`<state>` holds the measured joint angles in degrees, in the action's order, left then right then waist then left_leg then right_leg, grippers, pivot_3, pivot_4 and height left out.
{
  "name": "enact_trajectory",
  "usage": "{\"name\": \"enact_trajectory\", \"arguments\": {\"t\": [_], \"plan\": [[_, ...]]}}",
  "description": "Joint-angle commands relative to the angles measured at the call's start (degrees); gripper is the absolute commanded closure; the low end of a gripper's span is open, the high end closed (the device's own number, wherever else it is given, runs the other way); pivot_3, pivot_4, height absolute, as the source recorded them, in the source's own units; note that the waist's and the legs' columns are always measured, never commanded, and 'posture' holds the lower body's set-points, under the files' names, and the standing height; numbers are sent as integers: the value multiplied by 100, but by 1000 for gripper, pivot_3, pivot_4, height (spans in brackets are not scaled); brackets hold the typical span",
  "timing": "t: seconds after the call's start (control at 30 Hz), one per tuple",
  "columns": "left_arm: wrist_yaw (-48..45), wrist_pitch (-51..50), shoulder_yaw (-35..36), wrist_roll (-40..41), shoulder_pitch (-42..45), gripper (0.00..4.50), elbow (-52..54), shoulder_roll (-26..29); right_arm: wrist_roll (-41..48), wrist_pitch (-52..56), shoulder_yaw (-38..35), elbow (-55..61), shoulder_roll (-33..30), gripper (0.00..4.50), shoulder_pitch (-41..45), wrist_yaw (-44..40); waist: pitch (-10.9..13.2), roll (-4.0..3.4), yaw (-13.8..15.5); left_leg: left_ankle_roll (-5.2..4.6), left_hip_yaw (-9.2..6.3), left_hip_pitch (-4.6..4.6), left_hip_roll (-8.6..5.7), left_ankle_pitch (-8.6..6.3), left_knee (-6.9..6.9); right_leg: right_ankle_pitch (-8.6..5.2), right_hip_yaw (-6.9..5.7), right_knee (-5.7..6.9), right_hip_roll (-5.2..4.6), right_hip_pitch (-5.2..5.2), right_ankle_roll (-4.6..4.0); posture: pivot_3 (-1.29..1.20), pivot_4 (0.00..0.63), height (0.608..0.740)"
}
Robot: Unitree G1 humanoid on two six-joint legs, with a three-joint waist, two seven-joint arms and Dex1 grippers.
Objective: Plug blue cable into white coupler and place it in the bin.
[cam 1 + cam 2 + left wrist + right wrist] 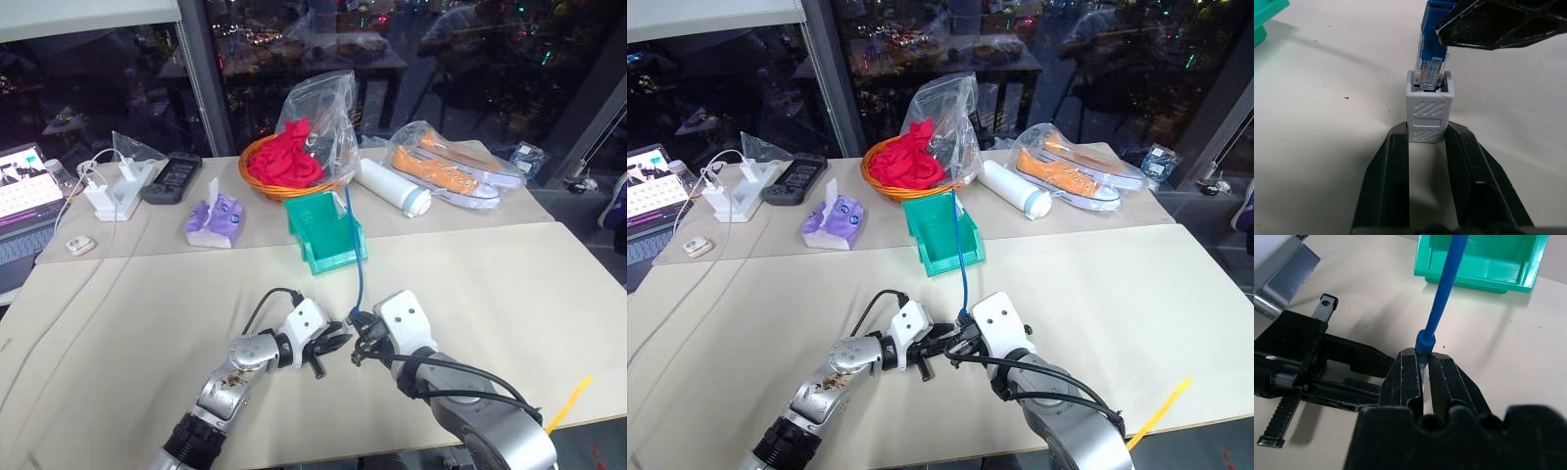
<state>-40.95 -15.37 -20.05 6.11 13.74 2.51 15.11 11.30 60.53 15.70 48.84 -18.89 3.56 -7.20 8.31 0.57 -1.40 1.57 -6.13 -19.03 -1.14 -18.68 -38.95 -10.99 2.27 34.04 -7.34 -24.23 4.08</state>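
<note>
Item: blue cable (1442,293) plug seated at white coupler (1428,107) mouth.
I see left gripper (1427,142) clamping the coupler, right gripper (1422,364) pinching the plug; bin (326,235) lies beyond both.

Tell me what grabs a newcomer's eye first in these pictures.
At the near middle of the table, the left end effector pinches a small white coupler while the right end effector holds the blue cable by its plug, which sits at the coupler's socket. Just beyond them stands the green bin, with the cable trailing over it. Behind that, an orange basket of red cloth stands out.
</note>
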Motion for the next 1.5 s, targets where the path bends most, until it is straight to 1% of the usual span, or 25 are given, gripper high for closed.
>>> {"name": "enact_trajectory", "arguments": {"t": [0.03,0.57,0.67,0.83,1.03,1.23,1.5], "plan": [[3,-22,76,68,-54,3894,235,17,13,324,118,-247,4,4500,-89,-23,0,0,-3,0,0,0,0,0,0,0,0,0,0,0,0,0,150,732],[37,-114,118,70,-122,3894,383,81,118,609,328,-527,-45,4500,88,-170,-1,1,-101,0,0,10,1,0,1,-1,1,3,0,8,-1,0,150,732],[46,-145,141,77,-127,3894,420,98,34,612,469,-609,-149,4500,177,-168,-1,1,-110,0,0,12,1,0,1,-1,1,4,1,9,-1,0,150,732],[51,-206,147,79,-155,3894,494,124,22,646,580,-666,-123,4500,224,-153,-5,7,-116,0,0,17,3,0,2,-1,2,5,3,12,-2,0,150,732],[41,-260,150,99,-178,3894,547,165,57,652,548,-543,-30,4500,188,-130,-7,10,-117,0,0,17,3,0,2,-2,2,5,4,11,-3,0,150,732],[43,-279,139,117,-167,3894,550,168,18,685,635,-480,-95,4500,251,-114,-7,10,-114,0,0,17,3,0,2,-2,2,5,3,11,-3,0,150,732],[30,-275,131,112,-162,3894,523,200,-28,765,387,-204,-81,4500,247,-22,-7,10,-97,0,0,14,3,0,2,-2,2,3,4,10,-2,0,150,732]]}}
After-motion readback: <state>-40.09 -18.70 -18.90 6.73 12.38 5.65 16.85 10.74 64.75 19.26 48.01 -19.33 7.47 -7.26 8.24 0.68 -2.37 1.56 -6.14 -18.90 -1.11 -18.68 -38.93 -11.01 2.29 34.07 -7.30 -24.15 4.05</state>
